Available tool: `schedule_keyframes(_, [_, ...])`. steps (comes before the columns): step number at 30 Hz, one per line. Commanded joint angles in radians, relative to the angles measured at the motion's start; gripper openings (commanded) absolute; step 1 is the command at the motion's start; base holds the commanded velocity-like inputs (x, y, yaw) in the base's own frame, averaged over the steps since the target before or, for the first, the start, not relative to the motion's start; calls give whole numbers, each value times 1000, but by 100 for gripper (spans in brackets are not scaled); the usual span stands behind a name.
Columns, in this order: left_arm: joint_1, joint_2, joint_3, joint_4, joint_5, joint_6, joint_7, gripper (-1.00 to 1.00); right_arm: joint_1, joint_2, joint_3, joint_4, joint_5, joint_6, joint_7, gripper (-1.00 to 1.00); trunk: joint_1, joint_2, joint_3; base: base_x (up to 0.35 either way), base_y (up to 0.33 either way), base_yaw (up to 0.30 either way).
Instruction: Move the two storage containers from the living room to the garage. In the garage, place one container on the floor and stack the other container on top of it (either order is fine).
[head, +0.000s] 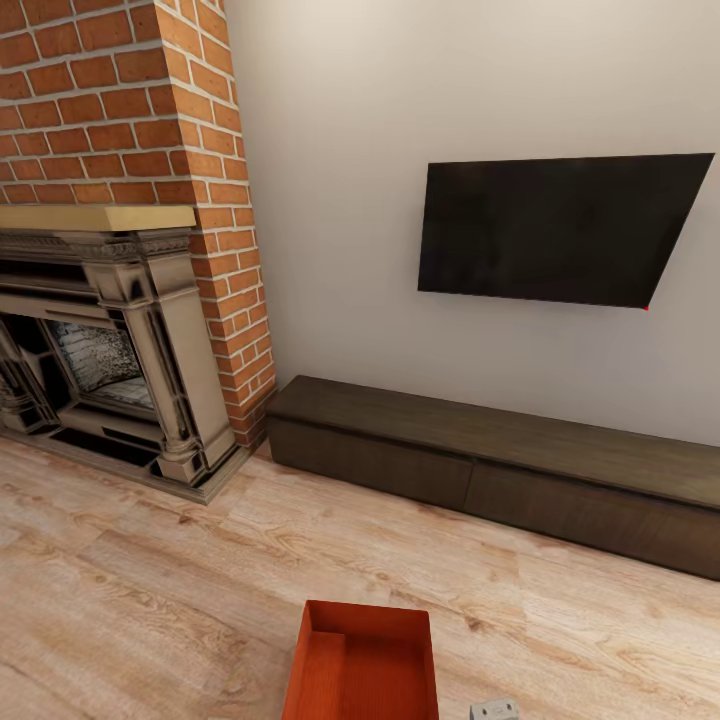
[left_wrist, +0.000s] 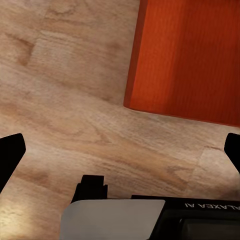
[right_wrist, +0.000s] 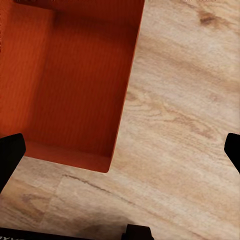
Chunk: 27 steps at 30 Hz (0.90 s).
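One orange-red open-top storage container (head: 362, 665) lies on the light wood plank floor (head: 150, 600) of the living room, at the near edge of the head view. A raised step runs along its left inner side; I cannot tell whether a second container is nested there. My left gripper (left_wrist: 120, 150) hovers open over bare planks, with the container (left_wrist: 187, 60) just ahead of it and apart from its fingertips (left_wrist: 11, 152). Open as well, my right gripper (right_wrist: 120, 150) hangs above the floor beside the container's corner (right_wrist: 75, 85), and nothing is between its fingertips (right_wrist: 10, 155).
A red brick fireplace (head: 110, 330) stands at the left. Along the wall runs a low dark wood cabinet (head: 480, 460), with a black TV (head: 560, 230) above it. Open plank floor lies between these and the container. A small grey-white robot part (head: 495, 710) shows beside the container.
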Motion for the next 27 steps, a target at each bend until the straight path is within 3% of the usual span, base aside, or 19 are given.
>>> schedule_keyframes(1, [0, 0, 0, -2, 9, 6, 3, 100, 0, 1, -9, -1, 9, 0, 4, 100, 0, -1, -1, 0, 0, 0])
schedule_keyframes(20, [0, -23, 0, -3, 8, 3, 11, 100, 0, 0, -8, -1, 9, 0, 6, 100, 0, -1, -1, 0, 0, 0])
schedule_keyframes(27, [0, -23, 0, -3, 9, 2, 12, 100, 0, -1, -9, -1, 9, 0, 6, 100, 27, -50, -23, 0, 0, 0])
